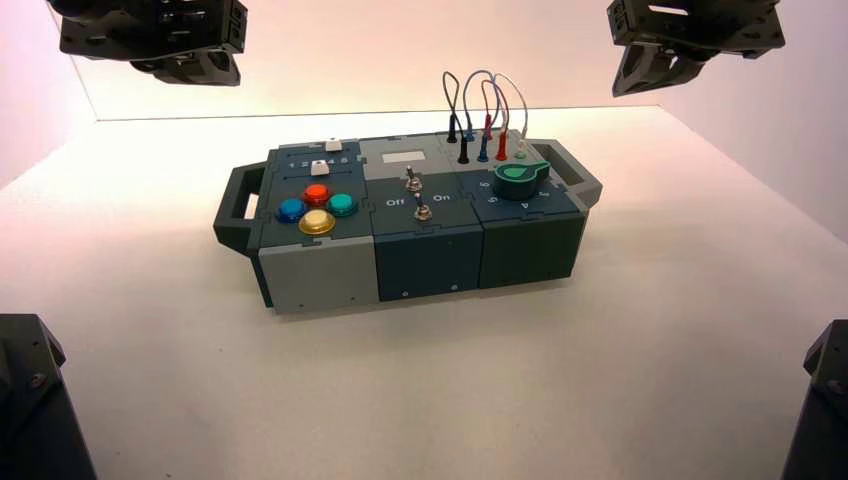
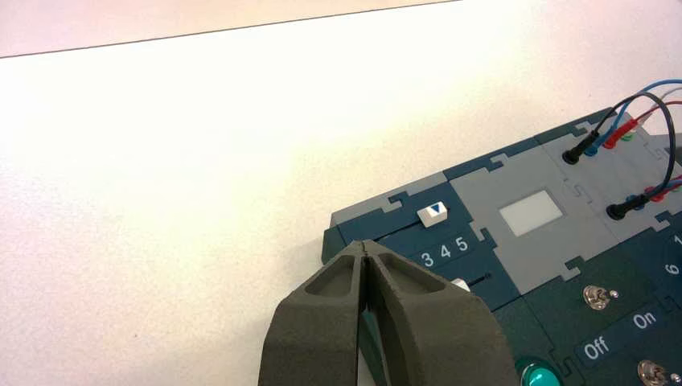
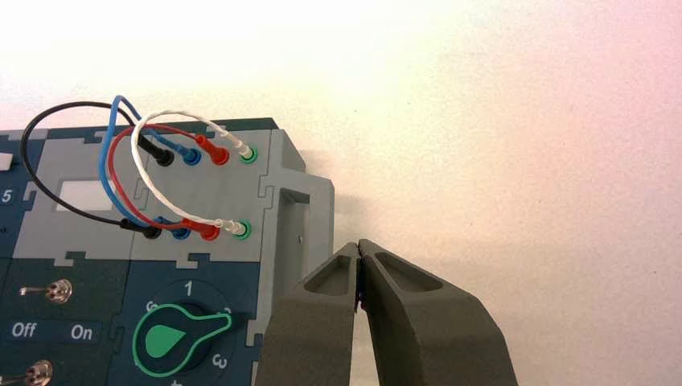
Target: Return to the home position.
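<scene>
A: Where are the two arms?

B: Both are raised at the far edge of the scene. The left gripper [image 2: 366, 251] hangs above the box's far left corner, and the right gripper [image 3: 358, 249] hangs just beyond the box's right handle [image 3: 299, 215]. Each has its fingers pressed together with nothing between them.

A: And the box?

B: The box [image 1: 400, 220] sits in the middle of the white table [image 1: 600, 380], turned a little, with a handle at each end. Nothing touches it.

A: What is on its left part?

B: Four round buttons in a cluster: red [image 1: 317, 193] at the far side, blue [image 1: 290, 210] on the left, green [image 1: 342, 204] on the right, yellow [image 1: 316, 222] nearest. Beyond them lie two sliders with white caps; the left wrist view shows the farther cap [image 2: 433, 212] just beyond the numerals 3, 4 and 5.

A: The middle?

B: A small white window [image 2: 530, 213] at the far side, then two metal toggle switches [image 1: 412, 183] with "Off" and "On" lettered between them.

A: The right part?

B: Black, blue, red and white wires [image 3: 121, 153] loop between two rows of sockets. Nearer sits a green knob [image 3: 178, 336], its pointer aimed between the 1 and the 3.
</scene>
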Motion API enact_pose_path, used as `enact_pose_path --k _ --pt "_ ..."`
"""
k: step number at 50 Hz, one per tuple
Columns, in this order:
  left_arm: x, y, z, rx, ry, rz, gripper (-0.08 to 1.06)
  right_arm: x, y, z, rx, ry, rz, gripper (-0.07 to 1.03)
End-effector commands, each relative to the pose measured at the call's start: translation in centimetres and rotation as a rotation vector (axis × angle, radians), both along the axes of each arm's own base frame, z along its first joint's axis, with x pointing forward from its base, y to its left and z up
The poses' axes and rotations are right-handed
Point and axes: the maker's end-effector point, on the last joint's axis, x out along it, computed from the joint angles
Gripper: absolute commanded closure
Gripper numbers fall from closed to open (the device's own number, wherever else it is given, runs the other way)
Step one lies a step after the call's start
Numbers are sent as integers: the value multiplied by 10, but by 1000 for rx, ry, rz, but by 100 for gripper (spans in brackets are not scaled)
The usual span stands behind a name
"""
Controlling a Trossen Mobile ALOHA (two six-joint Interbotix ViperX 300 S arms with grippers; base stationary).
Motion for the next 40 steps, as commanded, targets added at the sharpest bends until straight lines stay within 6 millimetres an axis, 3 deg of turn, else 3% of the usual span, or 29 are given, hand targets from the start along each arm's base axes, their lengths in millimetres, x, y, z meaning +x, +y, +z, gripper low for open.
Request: enact_pose_path --k 1,25,40 --pt "8 -4 12 -6 -38 -7 101 9 1 16 9 -49 -3 99" --pt "9 -1 12 -6 -37 1 101 8 2 19 13 -54 0 99" --pt "12 26 8 -4 -27 92 101 7 1 34 19 -97 -1 99"
